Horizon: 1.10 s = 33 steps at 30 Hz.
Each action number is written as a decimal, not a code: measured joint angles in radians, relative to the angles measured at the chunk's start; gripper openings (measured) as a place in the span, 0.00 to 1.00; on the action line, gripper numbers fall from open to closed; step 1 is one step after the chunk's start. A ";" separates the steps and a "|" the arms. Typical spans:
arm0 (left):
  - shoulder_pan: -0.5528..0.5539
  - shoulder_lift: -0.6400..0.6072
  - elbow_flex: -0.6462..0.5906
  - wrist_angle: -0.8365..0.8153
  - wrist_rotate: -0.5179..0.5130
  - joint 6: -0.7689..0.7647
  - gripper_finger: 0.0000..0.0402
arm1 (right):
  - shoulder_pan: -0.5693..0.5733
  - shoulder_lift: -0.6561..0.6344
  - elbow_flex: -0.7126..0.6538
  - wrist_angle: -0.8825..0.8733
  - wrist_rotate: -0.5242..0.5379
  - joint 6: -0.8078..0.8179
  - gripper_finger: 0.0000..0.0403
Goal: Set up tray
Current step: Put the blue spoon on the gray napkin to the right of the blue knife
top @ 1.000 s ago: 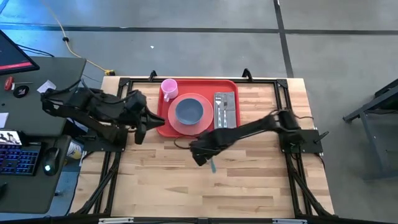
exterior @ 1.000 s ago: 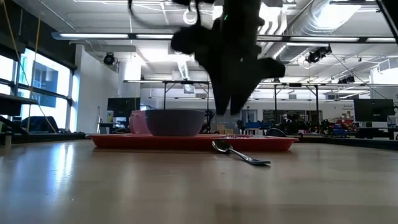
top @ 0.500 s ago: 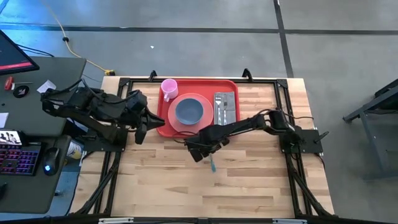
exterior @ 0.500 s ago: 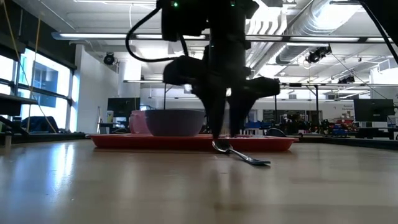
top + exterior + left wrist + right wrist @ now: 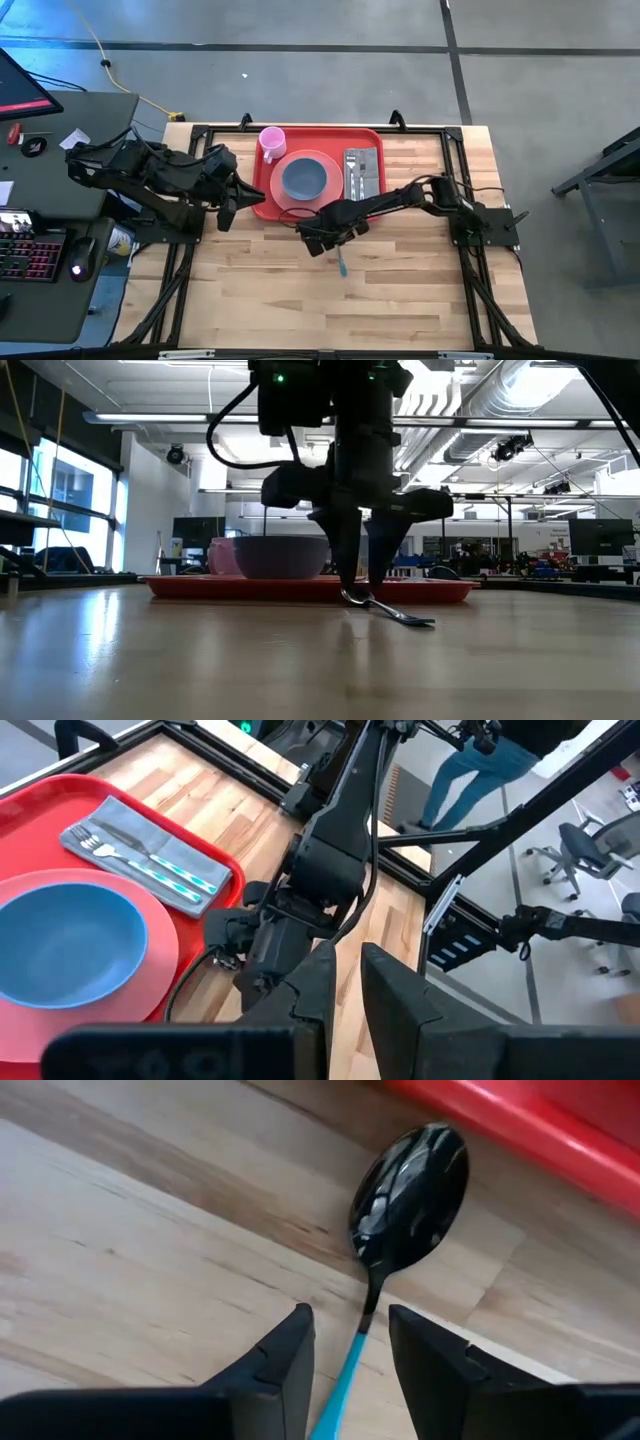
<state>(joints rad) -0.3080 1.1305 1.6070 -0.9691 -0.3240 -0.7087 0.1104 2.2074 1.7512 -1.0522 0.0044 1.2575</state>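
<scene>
The red tray [image 5: 372, 140] lies at the table's far middle. It carries a pink cup [image 5: 271, 141], a blue bowl [image 5: 304, 178] on a pink plate, and a grey napkin [image 5: 363, 172] with a fork and a knife. A spoon [image 5: 341, 263] with a blue handle lies flat on the wood just in front of the tray. My right gripper [image 5: 350, 1345] points down over it, open. One finger stands on each side of the handle's thin neck [image 5: 370, 1305], with the fingertips at table height [image 5: 360, 592]. My left gripper [image 5: 228, 200] hangs left of the tray, its fingers a narrow gap apart with nothing between them [image 5: 348, 970].
A black metal frame [image 5: 455, 150] runs round the tabletop. A desk with a keyboard [image 5: 30, 255] and a mouse stands off the table's left side. In the left wrist view, a person's legs [image 5: 470, 770] show beyond the table. Bare wood [image 5: 330, 310] fills the table's near half.
My right gripper has come down from above the spoon to the tabletop. It has shifted slightly toward the tray and its wrist has rolled, and its fingers now straddle the spoon's neck. The spoon has stayed in place.
</scene>
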 joint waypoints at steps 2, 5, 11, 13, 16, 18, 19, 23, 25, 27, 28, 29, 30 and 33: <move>0.000 0.000 0.000 0.000 0.000 -0.003 0.22 | 0.001 0.000 0.000 -0.006 0.003 0.000 0.31; 0.000 0.000 0.000 0.000 0.000 -0.003 0.22 | 0.000 -0.001 -0.033 0.026 -0.008 0.022 0.31; 0.000 0.000 0.000 0.000 0.002 -0.003 0.22 | 0.003 -0.008 -0.094 0.061 -0.049 0.045 0.31; 0.000 0.000 0.000 0.000 0.002 -0.003 0.22 | 0.007 -0.008 -0.095 0.071 -0.045 0.045 0.31; 0.000 0.000 0.000 0.000 0.006 -0.003 0.22 | 0.007 -0.008 -0.096 0.087 -0.049 0.047 0.31; 0.000 0.000 0.000 0.000 0.007 -0.003 0.22 | 0.007 -0.008 -0.096 0.091 -0.048 0.055 0.31; 0.000 0.000 0.000 0.000 0.007 -0.003 0.22 | 0.008 -0.008 -0.096 0.092 -0.044 0.061 0.31; 0.000 0.000 0.000 0.001 0.008 -0.003 0.22 | 0.008 -0.008 -0.097 0.093 -0.040 0.070 0.31; 0.000 0.000 0.000 0.000 0.008 -0.003 0.22 | 0.008 -0.008 -0.097 0.094 -0.040 0.070 0.31; 0.000 0.000 0.000 0.000 0.008 -0.003 0.22 | 0.008 -0.008 -0.097 0.095 -0.040 0.070 0.31; 0.000 0.000 0.000 0.000 0.008 -0.003 0.22 | 0.008 -0.008 -0.097 0.095 -0.040 0.070 0.31; 0.000 0.000 0.000 0.001 0.008 -0.003 0.22 | 0.007 -0.008 -0.097 0.096 -0.040 0.070 0.31; 0.000 0.000 0.000 0.001 0.008 -0.003 0.22 | 0.006 -0.008 -0.097 0.096 -0.040 0.070 0.31; 0.000 0.000 0.000 0.001 0.008 -0.003 0.22 | 0.002 -0.008 -0.097 0.098 -0.040 0.070 0.31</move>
<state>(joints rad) -0.3083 1.1305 1.6070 -0.9684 -0.3161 -0.7116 0.1128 2.1990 1.6539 -0.9546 -0.0357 1.3273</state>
